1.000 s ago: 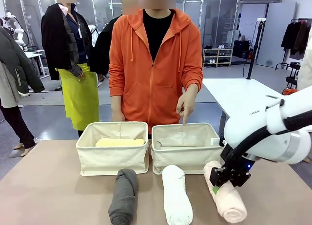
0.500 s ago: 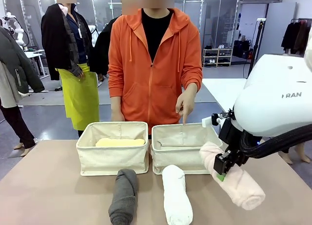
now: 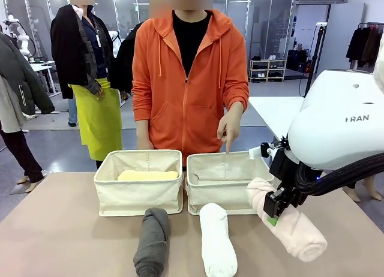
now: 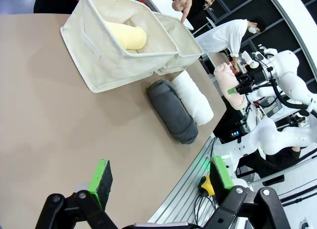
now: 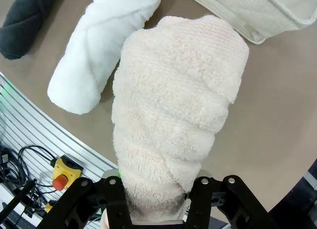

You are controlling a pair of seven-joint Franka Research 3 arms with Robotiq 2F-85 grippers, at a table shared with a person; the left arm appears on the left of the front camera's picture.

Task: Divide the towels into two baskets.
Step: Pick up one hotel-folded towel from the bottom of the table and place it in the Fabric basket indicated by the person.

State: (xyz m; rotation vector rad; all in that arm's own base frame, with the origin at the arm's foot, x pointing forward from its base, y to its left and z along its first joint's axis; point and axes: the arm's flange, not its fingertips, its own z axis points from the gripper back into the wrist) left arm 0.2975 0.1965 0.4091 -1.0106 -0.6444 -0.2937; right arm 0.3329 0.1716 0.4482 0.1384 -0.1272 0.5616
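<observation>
Hanging clear of the table (image 3: 60, 229) near its right edge, the light pink towel (image 3: 297, 232) is pinched around its upper part by the right gripper (image 3: 273, 208), green pads pressed into the terry. The roll slopes: its far end is raised just beside the near right corner of the right basket (image 3: 222, 193), and its near end droops toward the table's near edge. That basket looks empty from here, and the person's hand (image 3: 230, 128) points a finger down over its far rim. So the target lies just beyond the gripper and to the robot's left.

The catch, I'd say, is the axis. The pale yellow towel (image 3: 147, 175) in the left basket (image 3: 138, 196) lies parallel to the near edge, while the pink roll runs near-to-far, so it probably needs a quarter turn.

The dark grey towel (image 3: 153, 241) and white towel (image 3: 217, 241) lie on the table before the baskets. The left gripper (image 4: 161, 177) hovers over the table's left side, fingers spread and empty, so the right arm is nearer.
</observation>
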